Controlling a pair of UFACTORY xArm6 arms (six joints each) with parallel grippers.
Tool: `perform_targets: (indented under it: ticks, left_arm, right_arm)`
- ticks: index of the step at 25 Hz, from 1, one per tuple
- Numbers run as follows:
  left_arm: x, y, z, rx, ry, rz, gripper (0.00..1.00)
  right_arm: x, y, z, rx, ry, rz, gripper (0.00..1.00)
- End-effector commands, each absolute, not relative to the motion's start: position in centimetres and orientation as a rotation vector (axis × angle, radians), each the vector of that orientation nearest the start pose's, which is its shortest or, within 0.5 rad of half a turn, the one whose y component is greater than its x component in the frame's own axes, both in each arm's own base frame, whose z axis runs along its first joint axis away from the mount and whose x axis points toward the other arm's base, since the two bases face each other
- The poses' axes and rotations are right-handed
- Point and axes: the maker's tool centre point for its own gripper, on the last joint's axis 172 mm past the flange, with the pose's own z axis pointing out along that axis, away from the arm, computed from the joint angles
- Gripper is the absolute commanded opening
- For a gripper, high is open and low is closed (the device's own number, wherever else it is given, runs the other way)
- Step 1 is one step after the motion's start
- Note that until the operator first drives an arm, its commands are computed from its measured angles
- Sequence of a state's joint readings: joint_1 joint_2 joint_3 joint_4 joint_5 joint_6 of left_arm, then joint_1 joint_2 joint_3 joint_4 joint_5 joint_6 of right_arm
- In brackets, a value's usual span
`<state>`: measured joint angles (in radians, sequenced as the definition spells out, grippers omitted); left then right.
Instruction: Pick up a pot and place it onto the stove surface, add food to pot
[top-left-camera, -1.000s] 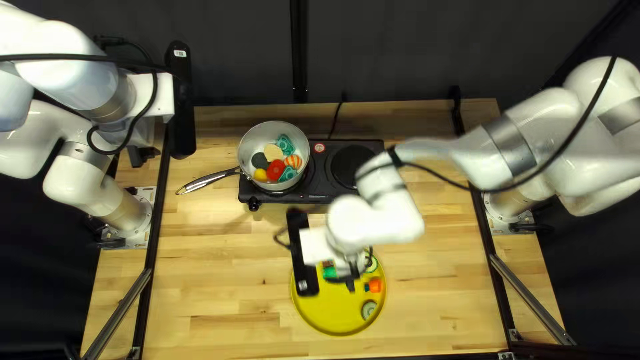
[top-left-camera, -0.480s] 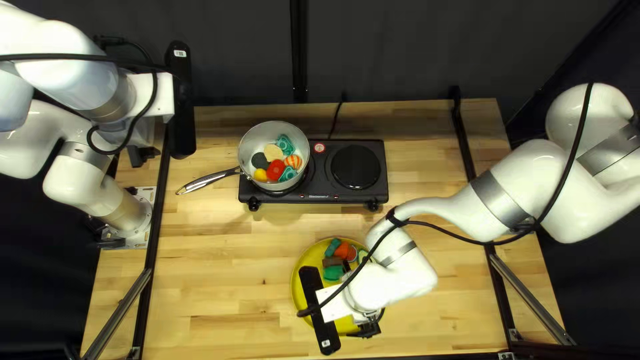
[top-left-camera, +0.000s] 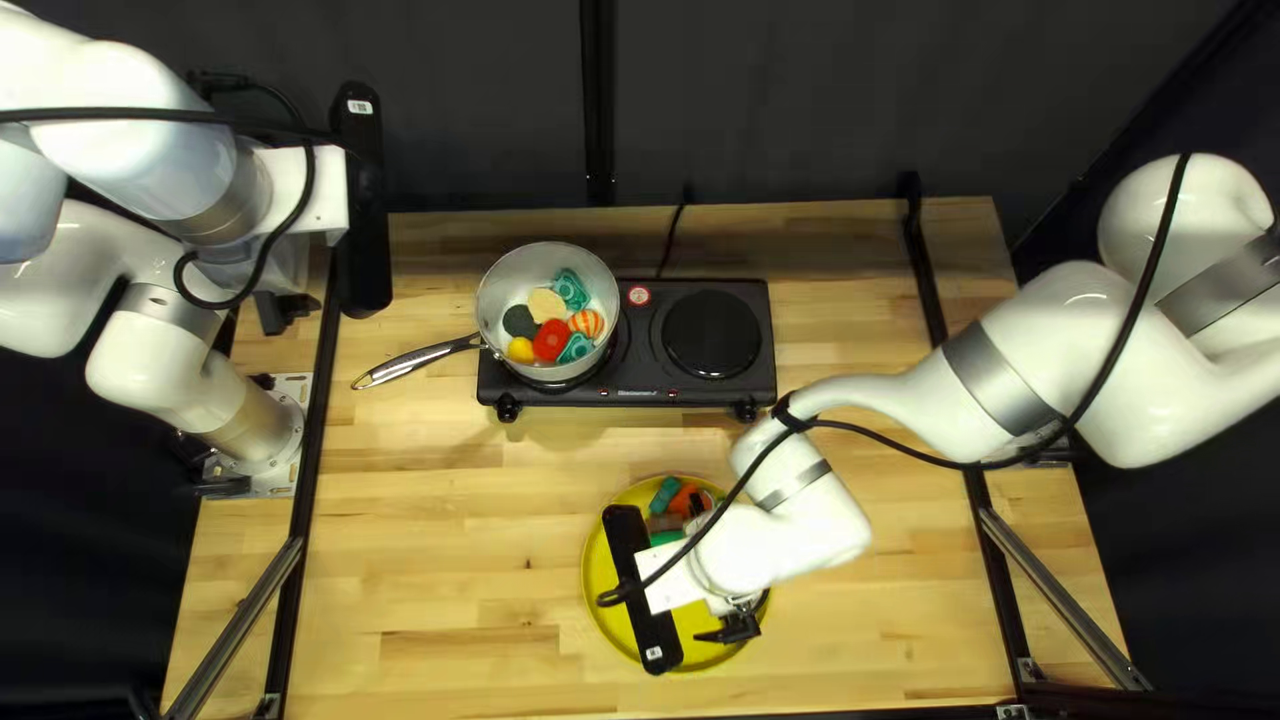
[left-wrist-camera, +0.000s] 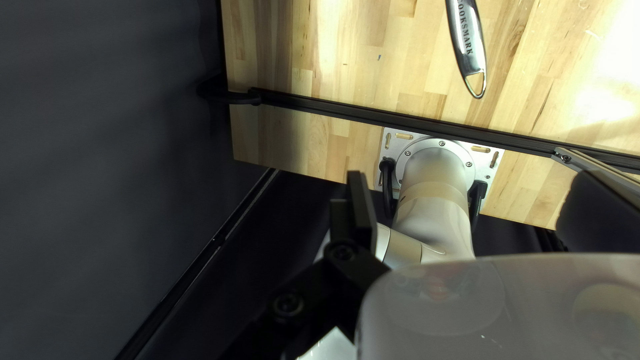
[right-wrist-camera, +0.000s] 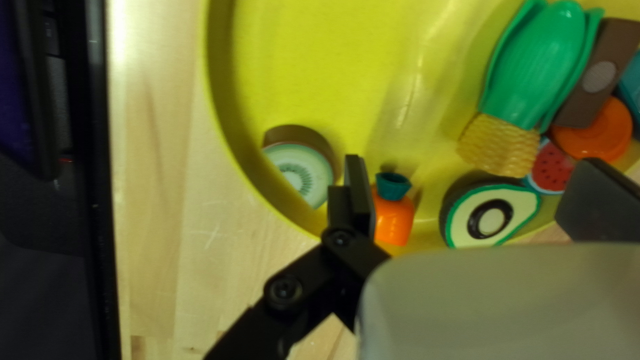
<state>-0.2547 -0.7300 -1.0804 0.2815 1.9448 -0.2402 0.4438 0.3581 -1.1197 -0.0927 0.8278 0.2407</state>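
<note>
Pot [top-left-camera: 502, 296], already holding food [top-left-camera: 550, 342], sits on the stove [top-left-camera: 634, 363]; on its near side my right gripper [right-wrist-camera: 473, 177], fingers apart, is above the plate [right-wrist-camera: 300, 60], likely for more, while the open left gripper [left-wrist-camera: 470, 183] hangs left of it.

Light wood-plank table [top-left-camera: 454, 534], small dark marks here and there, glare on the wood in left wrist view. Dark curtain [top-left-camera: 454, 107] behind far edge, upright black post [top-left-camera: 598, 107] against it near the middle. Black rail [top-left-camera: 310, 454] along table's left side, second black rail [top-left-camera: 991, 560] along right side. Slanting metal strut [top-left-camera: 238, 624] at lower left, matching metal brace [top-left-camera: 1067, 603] at lower right, each meeting the rail on its side. Dark equipment [right-wrist-camera: 33, 220] beside table edge in right wrist view, small red spot on it, type unclear.
</note>
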Motion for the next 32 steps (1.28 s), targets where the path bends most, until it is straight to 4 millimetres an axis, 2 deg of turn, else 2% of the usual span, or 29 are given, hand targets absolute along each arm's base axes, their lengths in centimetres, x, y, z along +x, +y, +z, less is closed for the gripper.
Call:
perform_targets:
  ticks: [1,9,17,18,19,20,21,32]
  left_arm:
    - [21.4,2.4,40.5,-2.845,-0.101,0.091,1.0]
    - [21.4,2.4,40.5,-2.845,-0.101,0.091,1.0]
    - [21.4,2.4,40.5,-2.845,-0.101,0.091,1.0]
    - [21.4,2.4,40.5,-2.845,-0.101,0.091,1.0]
    - [21.4,2.4,40.5,-2.845,-0.101,0.091,1.0]
    - [21.4,2.4,40.5,-2.845,-0.101,0.091,1.0]
    - [21.4,2.4,40.5,-2.845,-0.101,0.091,1.0]
    - [21.4,2.4,40.5,-2.845,-0.101,0.091,1.0]
  right_arm:
    - [46.0,19.6,3.9,-3.194,-0.426,0.051,1.0]
    - [45.7,19.1,3.0,-3.188,-0.433,0.033,1.0]
    - [45.8,19.3,2.8,-3.185,-0.447,0.028,1.0]
    - [45.8,19.3,2.8,-3.185,-0.447,0.028,0.8]
    - [45.8,19.3,2.8,-3.185,-0.447,0.028,0.3]
    - [45.8,19.3,2.8,-3.185,-0.447,0.028,0.3]
    - [45.8,19.3,2.8,-3.185,-0.447,0.028,0.0]
    - [45.8,19.3,2.8,-3.185,-0.447,0.028,0.0]
